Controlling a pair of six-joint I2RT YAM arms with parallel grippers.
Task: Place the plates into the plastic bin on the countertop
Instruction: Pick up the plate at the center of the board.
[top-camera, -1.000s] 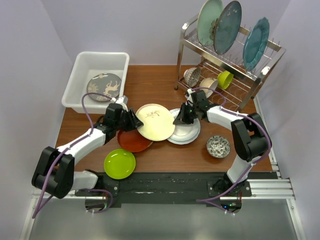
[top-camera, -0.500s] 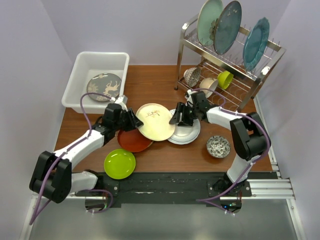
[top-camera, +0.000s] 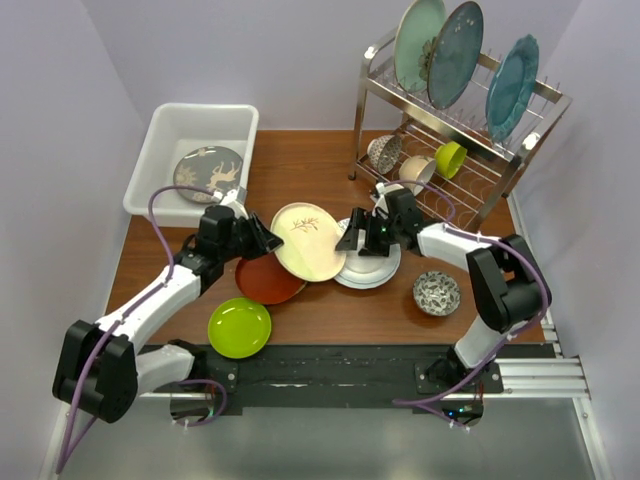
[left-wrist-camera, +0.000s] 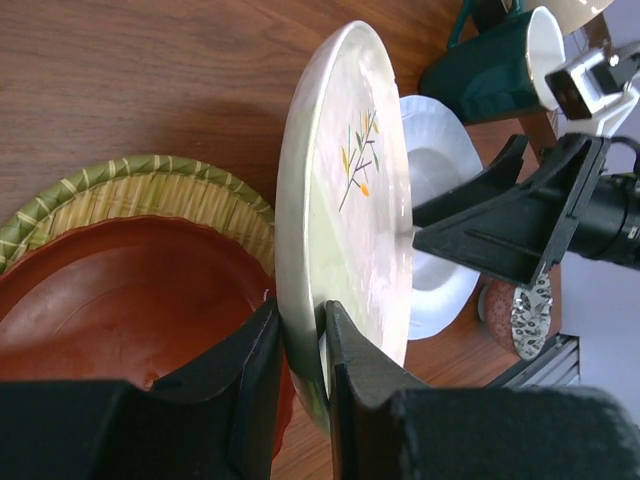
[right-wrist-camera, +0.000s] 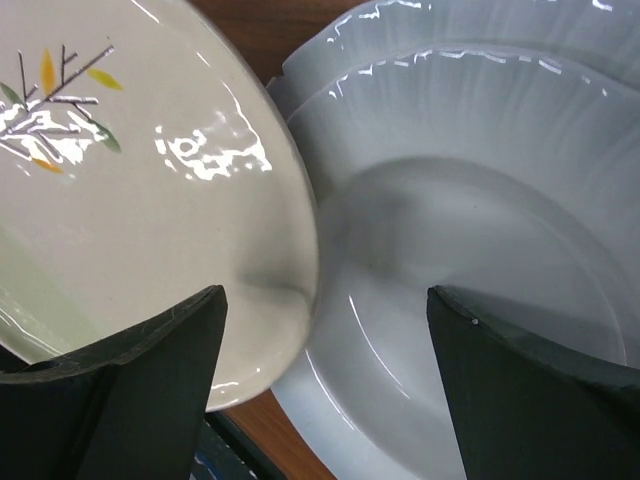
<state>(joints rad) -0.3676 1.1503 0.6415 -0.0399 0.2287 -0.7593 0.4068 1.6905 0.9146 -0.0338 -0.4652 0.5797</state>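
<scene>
So the cream plate (top-camera: 310, 240) is up on a tilt in the middle of the countertop (top-camera: 310, 165), and everything else crowds around it. The left gripper (top-camera: 262, 240) has its jaws pinched on the cream plate's left rim. In the wrist view you can see one finger on each face of the rim.

Right under that same left edge sits the red-brown plate (top-camera: 265, 283), nested on the woven yellow plate (left-wrist-camera: 140, 195). The yellow one only peeks out as a straw-coloured rim.

On the cream plate's opposite edge is the right gripper (top-camera: 352, 237), jaws spread wide and gripping nothing. That edge sits in the gap between its fingers. One finger looks very close to the plate's face, but I can't tell if it's touching. Below that edge is the white plate (top-camera: 375, 265), partly overlapped by the cream plate.

The plastic bin (top-camera: 170, 130) is up and left of the cream plate, well apart from it. The grey animal-pattern plate (top-camera: 208, 172) already lies flat inside it.

The lime green plate (top-camera: 239, 327) is down-left of the cream plate, near the arm bases. A patterned bowl (top-camera: 437, 292) sits off to the lower right. The wire rack (top-camera: 450, 150) stands up-right, with teal plates (top-camera: 455, 55) on edge in it.
</scene>
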